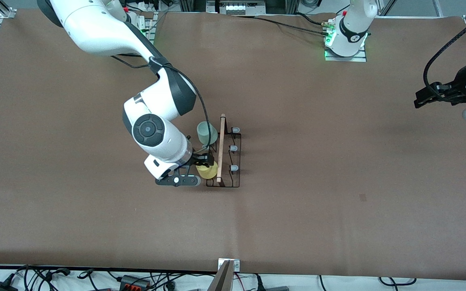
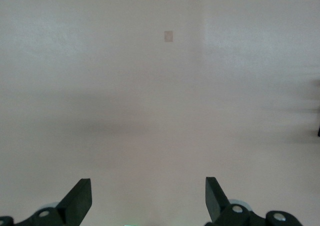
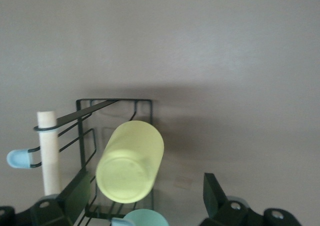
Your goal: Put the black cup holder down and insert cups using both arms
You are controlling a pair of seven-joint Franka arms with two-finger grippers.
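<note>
The black cup holder (image 1: 235, 178) stands mid-table with its wooden rod (image 1: 220, 149) on top. A pale green cup (image 1: 206, 132) sits on the peg at its farther end. A yellow cup (image 1: 207, 171) sits on the peg at its nearer end, both on the right arm's side. My right gripper (image 1: 203, 160) is open at the yellow cup (image 3: 130, 161), fingers spread to either side of it; the green cup (image 3: 147, 218) and the rack (image 3: 115, 103) show too. My left gripper (image 1: 419, 99) is open and empty (image 2: 147, 182) over the left arm's end of the table. The light blue cup is out of view.
Three bare capped pegs (image 1: 233, 148) face the left arm's end. A small pale mark (image 1: 362, 197) lies on the brown table cover. A metal bracket (image 1: 229, 264) and cables sit at the table's near edge.
</note>
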